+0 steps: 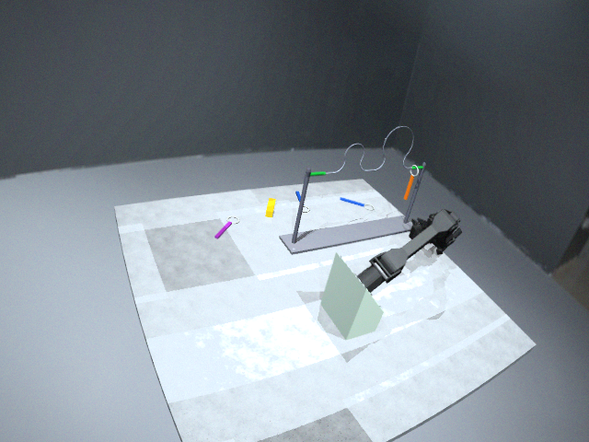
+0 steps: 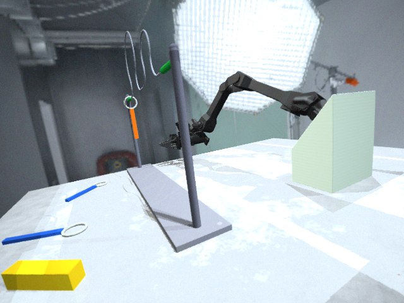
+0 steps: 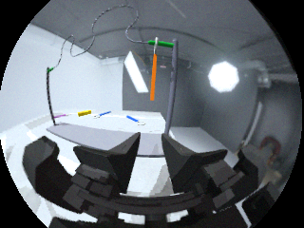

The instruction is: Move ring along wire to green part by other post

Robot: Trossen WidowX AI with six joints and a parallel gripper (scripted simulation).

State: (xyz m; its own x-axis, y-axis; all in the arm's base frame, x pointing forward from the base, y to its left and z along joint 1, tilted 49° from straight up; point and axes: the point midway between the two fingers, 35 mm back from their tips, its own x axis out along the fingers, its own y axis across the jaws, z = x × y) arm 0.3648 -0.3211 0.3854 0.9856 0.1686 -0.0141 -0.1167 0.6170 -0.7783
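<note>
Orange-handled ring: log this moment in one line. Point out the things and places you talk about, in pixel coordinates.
white ring with orange handle point(image 1: 409, 187) point(image 2: 134, 124) point(image 3: 153, 78): hanging on green wire section | black hand point(image 1: 435, 233) point(image 2: 160, 143) point(image 3: 151, 135): open, empty, below handle | transfer: not begun

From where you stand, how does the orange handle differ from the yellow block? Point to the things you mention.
The orange handle point(image 1: 409, 187) point(image 2: 134, 123) point(image 3: 153, 77) hangs in the air; the yellow block point(image 1: 271, 207) point(image 2: 42, 274) point(image 3: 85, 113) lies on the table. The handle is slim and carries a ring; the block is chunkier, with none. Both are straight-sided.

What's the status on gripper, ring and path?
Gripper open, nothing between fingers. Ring hanging on green wire section, orange handle down. Nothing visibly blocking the handle in wrist view.
</note>
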